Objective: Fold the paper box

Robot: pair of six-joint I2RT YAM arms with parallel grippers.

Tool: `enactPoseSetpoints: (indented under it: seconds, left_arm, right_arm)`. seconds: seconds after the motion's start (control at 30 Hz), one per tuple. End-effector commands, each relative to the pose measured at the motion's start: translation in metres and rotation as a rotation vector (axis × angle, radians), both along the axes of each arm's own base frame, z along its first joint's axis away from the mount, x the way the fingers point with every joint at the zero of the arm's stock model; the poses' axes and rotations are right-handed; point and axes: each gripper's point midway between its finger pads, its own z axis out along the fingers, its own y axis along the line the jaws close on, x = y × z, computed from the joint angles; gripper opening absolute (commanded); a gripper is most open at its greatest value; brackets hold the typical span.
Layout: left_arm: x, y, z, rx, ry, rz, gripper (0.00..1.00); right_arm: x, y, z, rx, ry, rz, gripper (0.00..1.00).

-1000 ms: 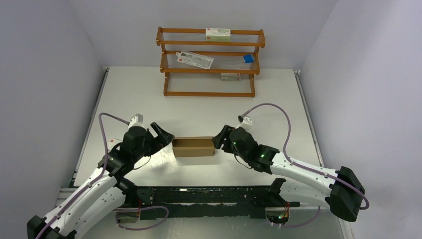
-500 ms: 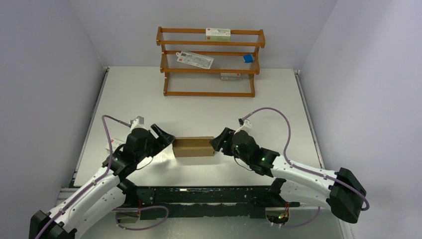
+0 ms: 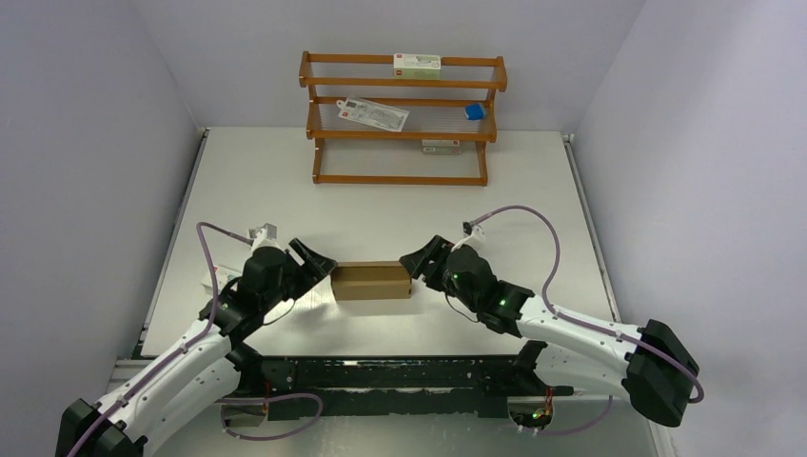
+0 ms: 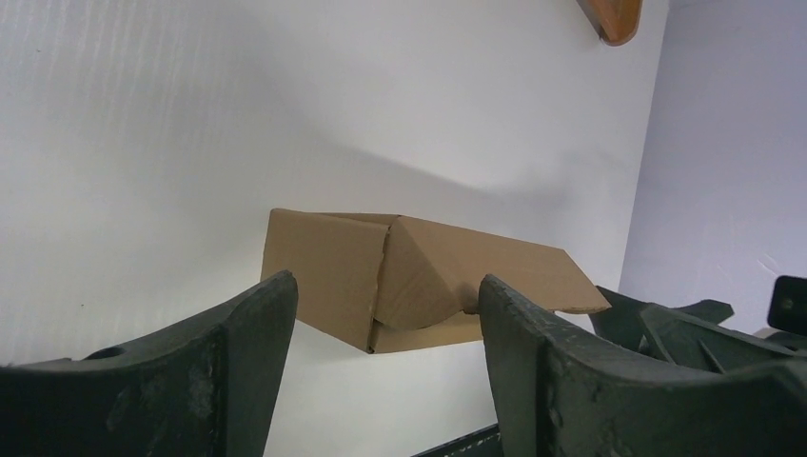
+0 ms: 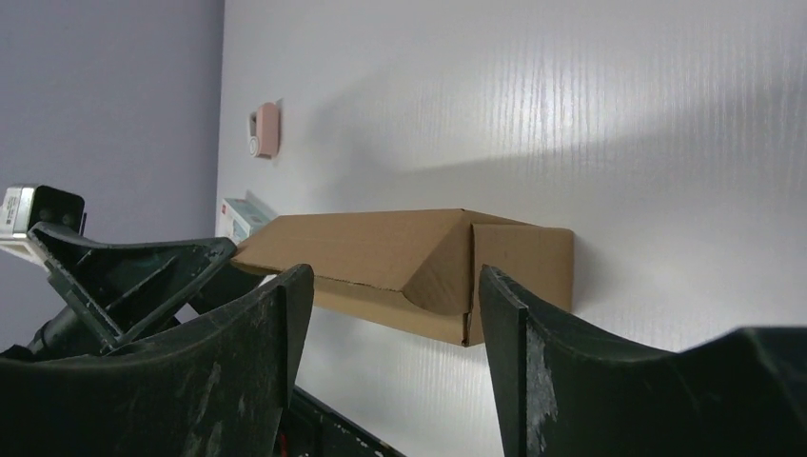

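Paper box point(image 3: 371, 281) lies flat on desk point(image 3: 381, 209), centre, toward near side. Long axis runs left–right, parallel to near edge. Left tool point(image 3: 320, 268) and right tool point(image 3: 411, 266) both spread wide, one just beside each short end. Open desk behind, up to rack point(image 3: 402, 119).

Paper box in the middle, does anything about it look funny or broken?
Yes, a little. The paper box is not shut neatly at the end facing the left gripper: a flap bows inward and leaves a gap instead of lying flat. No tear is visible.
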Motion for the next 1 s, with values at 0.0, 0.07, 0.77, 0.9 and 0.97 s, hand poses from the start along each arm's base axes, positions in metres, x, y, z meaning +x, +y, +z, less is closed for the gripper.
enactPoseSetpoints:
  seconds: [0.0, 0.07, 0.77, 0.9, 0.97]
  left_arm:
    - [-0.005, -0.006, -0.007, -0.021, 0.014, -0.033, 0.74]
    - [-0.007, -0.007, -0.011, -0.025, 0.022, -0.038, 0.74]
    - [-0.022, -0.004, -0.044, 0.002, 0.06, -0.077, 0.58]
    - [-0.022, 0.0, -0.048, 0.044, 0.056, -0.083, 0.57]
    - [-0.022, 0.002, -0.052, 0.067, 0.06, -0.091, 0.57]
  right_arm:
    - [0.008, -0.002, -0.005, 0.051, 0.013, -0.061, 0.67]
    - [0.005, -0.001, -0.013, 0.05, 0.028, -0.045, 0.64]
    - [-0.017, -0.006, -0.053, 0.06, 0.039, 0.038, 0.43]
    - [-0.013, -0.007, -0.045, 0.057, 0.005, 0.067, 0.46]
    - [-0.009, -0.009, -0.037, 0.062, -0.01, 0.08, 0.49]
